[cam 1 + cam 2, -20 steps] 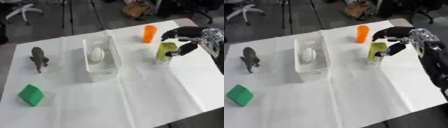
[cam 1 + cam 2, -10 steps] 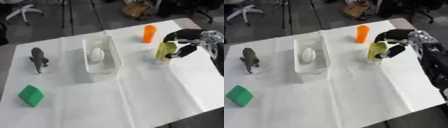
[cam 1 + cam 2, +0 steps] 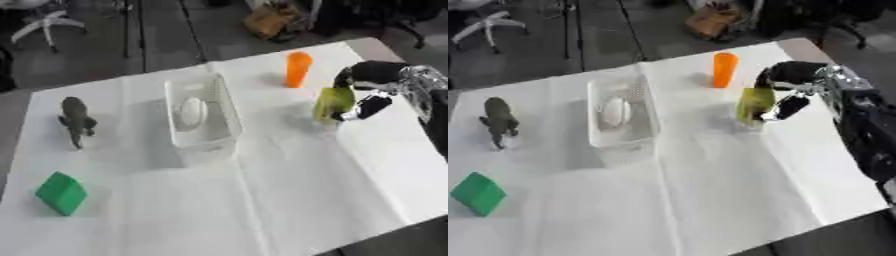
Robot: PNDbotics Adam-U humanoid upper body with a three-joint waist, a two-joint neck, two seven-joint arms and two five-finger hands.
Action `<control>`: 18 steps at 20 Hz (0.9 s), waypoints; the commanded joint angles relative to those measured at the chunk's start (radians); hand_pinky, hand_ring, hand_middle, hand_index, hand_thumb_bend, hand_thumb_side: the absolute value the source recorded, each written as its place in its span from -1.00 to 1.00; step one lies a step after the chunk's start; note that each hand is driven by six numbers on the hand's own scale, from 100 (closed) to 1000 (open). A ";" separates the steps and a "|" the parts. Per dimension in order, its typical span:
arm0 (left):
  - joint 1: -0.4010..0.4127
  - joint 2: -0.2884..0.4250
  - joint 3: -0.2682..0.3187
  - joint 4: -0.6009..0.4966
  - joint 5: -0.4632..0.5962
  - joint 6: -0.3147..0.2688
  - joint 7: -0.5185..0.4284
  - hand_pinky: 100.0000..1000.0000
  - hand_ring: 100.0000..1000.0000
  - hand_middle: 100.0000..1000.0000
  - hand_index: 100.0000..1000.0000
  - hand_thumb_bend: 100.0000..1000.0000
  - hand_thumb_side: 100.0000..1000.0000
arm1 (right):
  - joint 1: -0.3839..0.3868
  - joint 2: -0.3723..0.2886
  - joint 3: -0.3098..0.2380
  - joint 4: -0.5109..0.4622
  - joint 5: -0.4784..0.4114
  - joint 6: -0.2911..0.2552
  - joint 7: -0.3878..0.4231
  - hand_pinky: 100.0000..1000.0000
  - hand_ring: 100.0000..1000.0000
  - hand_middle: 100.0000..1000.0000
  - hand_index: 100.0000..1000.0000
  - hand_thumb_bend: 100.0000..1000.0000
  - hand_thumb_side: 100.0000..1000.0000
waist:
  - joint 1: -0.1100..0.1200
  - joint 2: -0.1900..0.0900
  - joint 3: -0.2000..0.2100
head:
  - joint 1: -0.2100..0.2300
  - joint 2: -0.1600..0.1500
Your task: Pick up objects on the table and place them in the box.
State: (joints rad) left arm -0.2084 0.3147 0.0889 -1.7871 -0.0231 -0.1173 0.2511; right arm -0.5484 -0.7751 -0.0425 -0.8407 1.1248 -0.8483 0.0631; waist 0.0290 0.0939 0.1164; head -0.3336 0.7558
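Observation:
A yellow-green bottle-like object stands on the white table at the right, and my right hand is curled round it, fingers over its top and thumb at its lower right side. The white box sits at the table's middle with a white oval object inside it. An orange cup stands behind the bottle. At the left a dark dinosaur figure stands upright, and a green block lies near the front left. My left hand shows in neither view.
The white cloth-covered table ends close to the right of my right arm and along the front. Office chairs and a brown bag stand on the floor beyond the far edge.
My right hand has closed in on the yellow-green bottle, fingers lowering over its top and the thumb coming in against its side. The other objects have stayed put.

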 commanded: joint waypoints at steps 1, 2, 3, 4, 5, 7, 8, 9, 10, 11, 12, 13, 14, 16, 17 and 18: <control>-0.011 0.015 0.002 -0.013 0.002 0.000 -0.001 0.15 0.27 0.18 0.44 -0.50 0.96 | -0.012 -0.026 -0.008 -0.006 0.001 -0.001 -0.028 0.06 -0.02 -0.35 -0.16 -0.25 -0.27 | -0.003 -0.009 -0.001 | -0.001 -0.006; -0.011 0.015 0.002 -0.013 0.002 0.000 -0.001 0.15 0.27 0.18 0.44 -0.50 0.96 | -0.012 -0.026 -0.008 -0.008 -0.002 -0.002 -0.035 0.05 -0.02 -0.35 -0.16 -0.25 -0.27 | -0.003 -0.009 -0.001 | -0.001 -0.006; -0.011 0.015 0.002 -0.013 0.002 0.000 -0.001 0.15 0.27 0.18 0.44 -0.50 0.96 | -0.011 -0.026 -0.009 -0.010 -0.005 -0.004 -0.041 0.04 -0.03 -0.36 -0.16 -0.26 -0.29 | -0.002 -0.009 -0.001 | 0.000 -0.006; -0.011 0.015 0.002 -0.012 0.002 0.000 -0.001 0.15 0.27 0.18 0.44 -0.50 0.96 | -0.011 -0.027 -0.010 -0.014 -0.010 -0.006 -0.046 0.04 -0.03 -0.36 -0.17 -0.27 -0.31 | -0.002 -0.009 -0.001 | 0.000 -0.006; -0.011 0.015 0.002 -0.012 0.002 0.000 -0.001 0.15 0.27 0.18 0.44 -0.50 0.96 | -0.010 -0.027 -0.011 -0.018 -0.016 -0.008 -0.050 0.01 -0.05 -0.38 -0.18 -0.31 -0.34 | -0.002 -0.009 -0.001 | 0.000 -0.005; -0.011 0.015 0.002 -0.012 0.002 0.000 -0.001 0.15 0.27 0.18 0.44 -0.50 0.96 | -0.009 -0.026 -0.015 -0.026 -0.035 -0.014 -0.058 -0.03 -0.07 -0.41 -0.19 -0.39 -0.39 | -0.002 -0.009 -0.001 | 0.001 -0.006; -0.010 0.015 0.002 -0.012 0.002 0.000 -0.001 0.15 0.27 0.18 0.44 -0.50 0.96 | -0.010 -0.024 -0.019 -0.032 -0.048 -0.020 -0.066 -0.04 -0.09 -0.42 -0.20 -0.43 -0.42 | -0.002 -0.009 -0.002 | 0.001 -0.006; -0.010 0.016 0.002 -0.013 0.002 0.000 -0.001 0.15 0.27 0.18 0.44 -0.50 0.96 | -0.010 -0.024 -0.022 -0.037 -0.063 -0.026 -0.074 -0.05 -0.09 -0.42 -0.20 -0.44 -0.43 | -0.002 -0.009 -0.002 | 0.002 -0.006; -0.010 0.016 0.002 -0.013 0.002 0.000 -0.001 0.15 0.27 0.18 0.44 -0.50 0.96 | -0.009 -0.025 -0.023 -0.040 -0.078 -0.030 -0.076 -0.05 -0.09 -0.42 -0.20 -0.44 -0.43 | -0.002 -0.009 -0.002 | 0.002 -0.006; -0.010 0.016 0.002 -0.013 0.002 0.000 0.000 0.15 0.27 0.18 0.44 -0.50 0.96 | -0.010 -0.026 -0.023 -0.045 -0.093 -0.034 -0.077 -0.07 -0.10 -0.43 -0.22 -0.49 -0.50 | -0.002 -0.009 -0.002 | 0.001 -0.006; -0.010 0.016 0.002 -0.013 0.002 0.000 0.000 0.15 0.27 0.18 0.44 -0.50 0.96 | -0.010 -0.026 -0.023 -0.053 -0.108 -0.038 -0.079 -0.07 -0.10 -0.43 -0.22 -0.49 -0.50 | -0.002 -0.009 -0.002 | 0.001 -0.006; -0.010 0.016 0.002 -0.013 0.002 0.000 0.000 0.15 0.27 0.18 0.44 -0.50 0.96 | -0.011 -0.027 -0.022 -0.062 -0.124 -0.041 -0.078 -0.09 -0.11 -0.43 -0.21 -0.50 -0.58 | -0.002 -0.010 -0.002 | 0.000 -0.006; -0.010 0.016 0.002 -0.013 0.002 0.000 -0.001 0.15 0.27 0.18 0.44 -0.50 0.96 | -0.017 -0.025 -0.020 -0.077 -0.139 -0.049 -0.084 -0.09 -0.12 -0.43 -0.21 -0.50 -0.59 | -0.003 -0.010 -0.002 | -0.001 -0.006; -0.010 0.016 0.001 -0.012 0.002 0.000 -0.001 0.15 0.27 0.18 0.44 -0.50 0.96 | -0.017 -0.024 -0.014 -0.111 -0.169 -0.056 -0.090 -0.10 -0.12 -0.44 -0.21 -0.50 -0.62 | -0.003 -0.011 -0.002 | -0.002 -0.005; -0.010 0.016 0.001 -0.012 0.002 0.000 -0.001 0.15 0.27 0.18 0.44 -0.50 0.96 | -0.017 -0.024 -0.011 -0.126 -0.183 -0.057 -0.089 -0.11 -0.12 -0.44 -0.21 -0.51 -0.65 | -0.003 -0.011 -0.002 | -0.003 -0.005; -0.010 0.016 0.001 -0.012 0.002 0.000 -0.002 0.15 0.27 0.18 0.44 -0.50 0.96 | -0.020 -0.020 -0.005 -0.144 -0.198 -0.058 -0.089 -0.12 -0.13 -0.44 -0.22 -0.52 -0.66 | -0.003 -0.011 -0.001 | -0.003 -0.005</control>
State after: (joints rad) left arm -0.2084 0.3147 0.0889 -1.7871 -0.0229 -0.1173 0.2511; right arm -0.5462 -0.7697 -0.0436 -0.9433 0.9547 -0.9005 -0.0222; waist 0.0289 0.0939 0.1158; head -0.3345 0.7557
